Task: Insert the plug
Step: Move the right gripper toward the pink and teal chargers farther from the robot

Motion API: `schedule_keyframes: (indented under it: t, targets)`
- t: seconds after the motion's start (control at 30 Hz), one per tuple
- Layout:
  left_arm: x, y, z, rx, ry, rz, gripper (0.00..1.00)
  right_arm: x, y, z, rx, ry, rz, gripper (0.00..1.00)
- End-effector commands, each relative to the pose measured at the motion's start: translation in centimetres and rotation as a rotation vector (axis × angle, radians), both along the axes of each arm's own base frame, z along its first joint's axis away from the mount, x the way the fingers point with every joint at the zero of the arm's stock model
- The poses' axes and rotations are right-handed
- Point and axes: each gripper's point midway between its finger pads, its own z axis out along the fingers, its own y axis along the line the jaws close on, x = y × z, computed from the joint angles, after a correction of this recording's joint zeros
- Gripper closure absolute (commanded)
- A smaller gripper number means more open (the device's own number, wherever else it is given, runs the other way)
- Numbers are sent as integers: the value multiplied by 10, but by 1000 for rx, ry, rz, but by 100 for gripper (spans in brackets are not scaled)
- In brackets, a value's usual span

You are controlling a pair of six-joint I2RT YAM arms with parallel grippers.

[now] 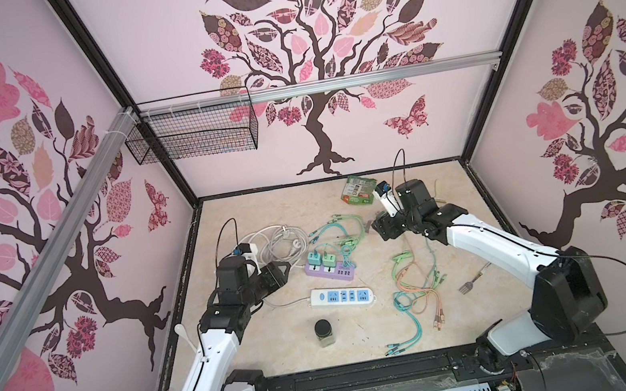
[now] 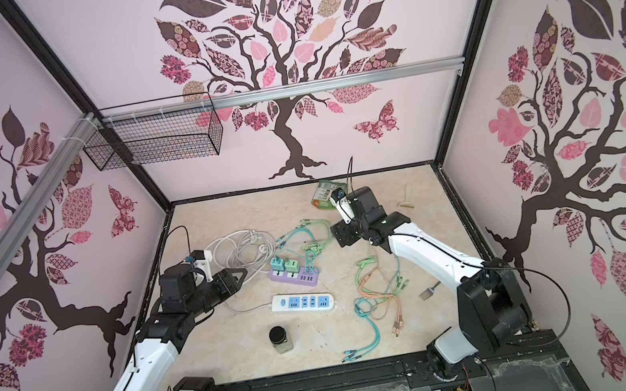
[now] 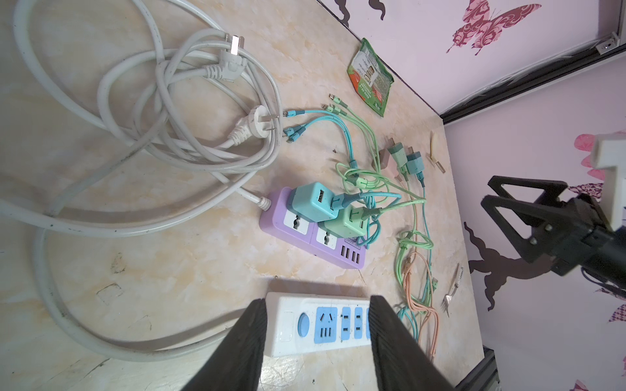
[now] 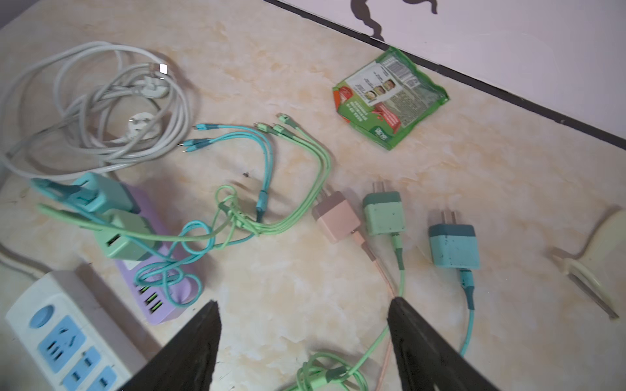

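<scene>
Three loose charger plugs lie side by side on the table: pink [image 4: 335, 221], green [image 4: 384, 213] and teal [image 4: 454, 245], each with its cable attached. My right gripper [image 4: 304, 301] hovers just short of them, open, with only bare table and a green cable between its fingers. A purple power strip [image 1: 342, 276] holds a teal charger [image 3: 313, 204] and a green charger [image 3: 347, 223]. A white power strip [image 1: 341, 297] with blue sockets lies nearer the front. My left gripper [image 3: 316, 299] is open above the table left of both strips, holding nothing.
A coil of white cord [image 1: 280, 243] with two white plugs lies at the back left. Loose green, orange and teal cables [image 1: 413, 286] sprawl at the right. Also here: a black-lidded jar [image 1: 324, 331], a fork [image 1: 468, 284] and a green packet [image 1: 359, 189].
</scene>
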Motion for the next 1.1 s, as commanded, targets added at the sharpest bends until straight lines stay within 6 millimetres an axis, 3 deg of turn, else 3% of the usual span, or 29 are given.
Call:
schedule_keyframes:
  t: [0.0,0.23,0.37,0.73,1.07]
  targets:
    - [-6,1,-6,15,16,-13,47,23,-14,-8,-26,6,-115,21]
    - [-10,6,0,38,-4,-6,47,57,-56,-38,-10,89,-281,26]
    - [-11,6,3,41,-10,-8,47,66,-65,-56,2,128,-303,26]
    - [-13,5,4,36,-12,-12,47,61,-33,-88,49,212,-108,30]
    - [-14,6,8,44,-21,-11,47,77,-13,-101,-10,236,63,30]
